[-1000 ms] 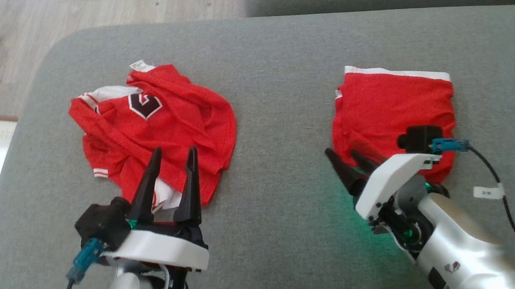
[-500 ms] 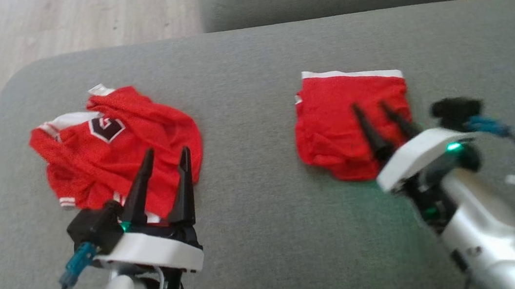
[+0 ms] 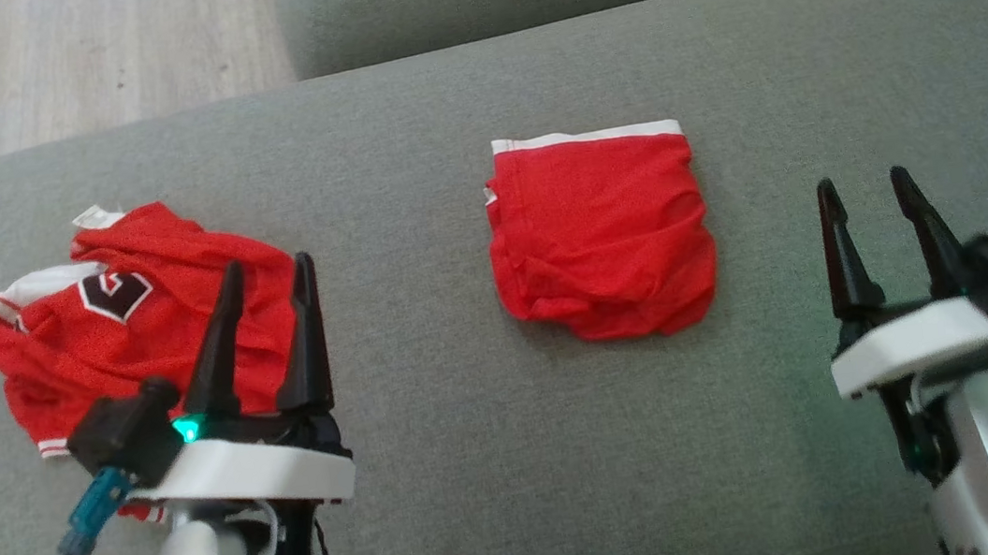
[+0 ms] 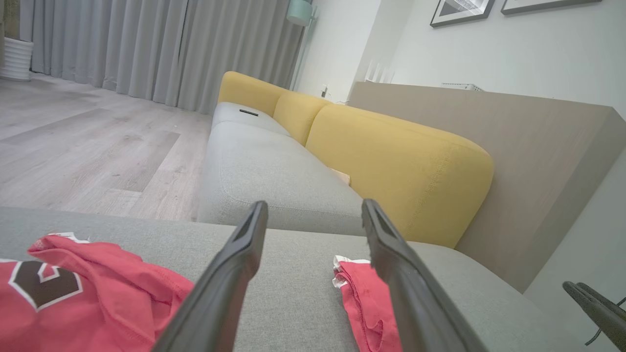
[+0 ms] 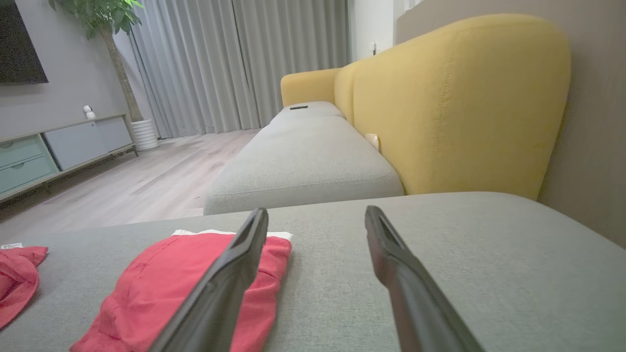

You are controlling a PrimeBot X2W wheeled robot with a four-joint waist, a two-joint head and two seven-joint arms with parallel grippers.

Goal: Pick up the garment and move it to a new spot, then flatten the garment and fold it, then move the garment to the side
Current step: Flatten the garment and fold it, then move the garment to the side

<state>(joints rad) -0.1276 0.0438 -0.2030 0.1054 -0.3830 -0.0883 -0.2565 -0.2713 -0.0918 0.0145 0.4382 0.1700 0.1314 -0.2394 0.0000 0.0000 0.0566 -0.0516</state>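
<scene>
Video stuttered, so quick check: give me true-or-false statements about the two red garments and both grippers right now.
The folded red garment lies on the grey cushion. True.
The right gripper is clamped on the folded red garment. False: it is open, clear of it, to its right.
The crumpled jersey lies left of the folded red garment. True.
The left gripper holds the crumpled jersey. False: it is open and holds nothing.

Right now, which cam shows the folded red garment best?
Head view: the folded red garment lies whole and uncovered, seen from above. Right wrist view shows the garment low and slanted, partly behind a finger of the right gripper. Left wrist view shows one edge, the rest behind a finger of the left gripper.
</scene>
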